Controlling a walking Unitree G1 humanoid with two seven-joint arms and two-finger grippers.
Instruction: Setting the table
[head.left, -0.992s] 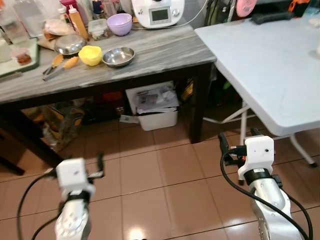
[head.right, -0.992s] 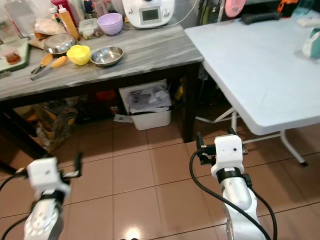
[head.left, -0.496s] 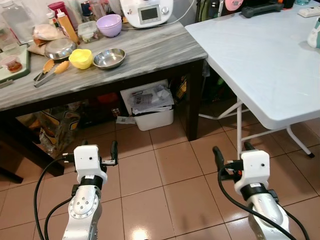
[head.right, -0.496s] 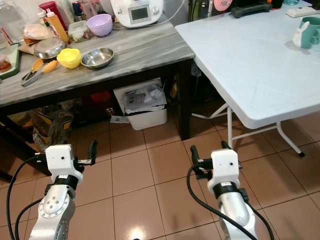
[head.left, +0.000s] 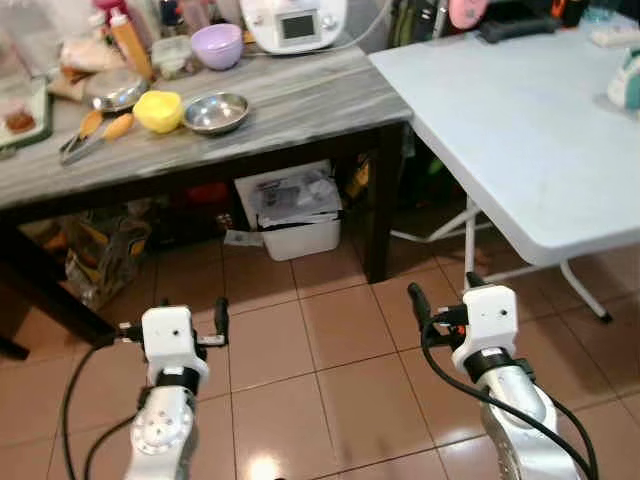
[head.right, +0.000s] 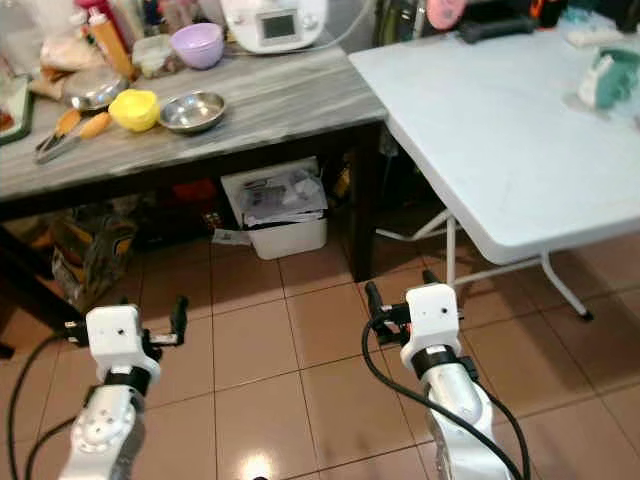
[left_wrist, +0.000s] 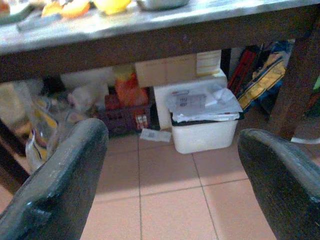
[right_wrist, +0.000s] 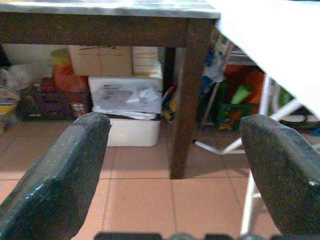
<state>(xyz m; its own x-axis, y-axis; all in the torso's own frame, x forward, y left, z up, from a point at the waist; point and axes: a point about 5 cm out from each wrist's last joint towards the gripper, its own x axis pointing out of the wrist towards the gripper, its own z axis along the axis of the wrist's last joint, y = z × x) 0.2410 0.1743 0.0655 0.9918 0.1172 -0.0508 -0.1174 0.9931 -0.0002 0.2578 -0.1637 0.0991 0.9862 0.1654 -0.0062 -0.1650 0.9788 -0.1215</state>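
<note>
While both the left gripper (head.left: 172, 318) and right gripper (head.left: 443, 295) hang spread and empty, the steel bowl (head.left: 216, 111) sits mid-worktop on the grey table (head.left: 320, 95); it looks light, stiff and slippery, best pinched at its rim.

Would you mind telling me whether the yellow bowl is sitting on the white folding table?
No, the yellow bowl sits on the grey wooden table, beside a steel bowl.

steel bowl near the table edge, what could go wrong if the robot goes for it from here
The steel bowl sits close to the yellow bowl and tongs, so a reach might knock them. Both open grippers, left and right, hang at about tabletop height and could hit the dark table's edge reaching forward.
</note>
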